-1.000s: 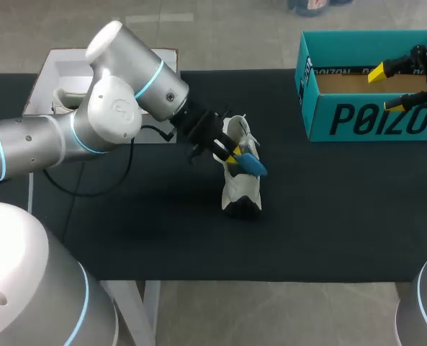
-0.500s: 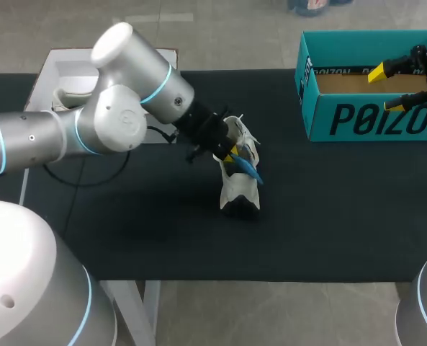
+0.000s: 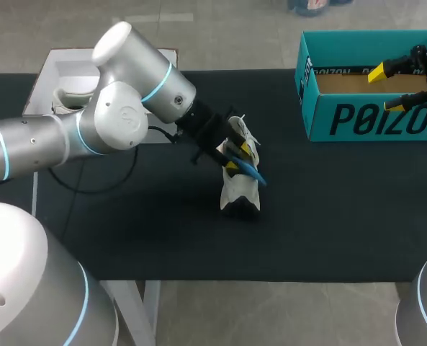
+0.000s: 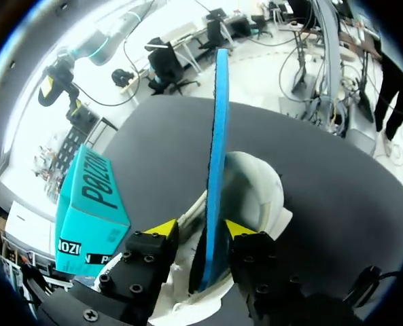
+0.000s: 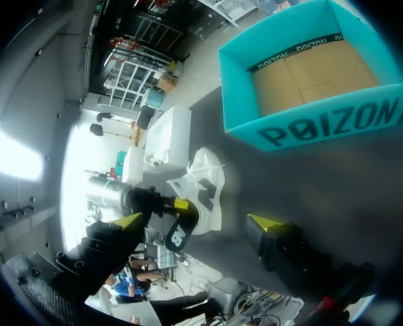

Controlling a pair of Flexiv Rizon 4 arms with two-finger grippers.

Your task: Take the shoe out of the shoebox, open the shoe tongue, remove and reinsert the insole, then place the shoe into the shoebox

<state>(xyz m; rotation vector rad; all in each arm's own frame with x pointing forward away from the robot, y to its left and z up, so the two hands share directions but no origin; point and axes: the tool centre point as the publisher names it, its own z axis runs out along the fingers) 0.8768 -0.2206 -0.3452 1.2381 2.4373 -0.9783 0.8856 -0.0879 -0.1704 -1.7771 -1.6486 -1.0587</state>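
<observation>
- Black table (image 3: 343, 216), station status?
- Left gripper (image 4: 201, 228) pinches the blue insole (image 4: 218, 136) upright, its lower end inside the white shoe (image 4: 259, 193) directly beneath. Shoe is out; insole step in hand.
- Farther off?
- Shoebox (image 3: 371, 115) stands well apart, empty. Right gripper (image 3: 386, 88) hovers over it, fingers spread. Boxing remains.

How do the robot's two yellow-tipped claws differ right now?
The left gripper is shut on the blue insole; the right gripper is open and holds nothing. The left gripper is at the white shoe mid-table; the right gripper hangs above the teal shoebox. Both have two fingers with yellow tips.
</observation>
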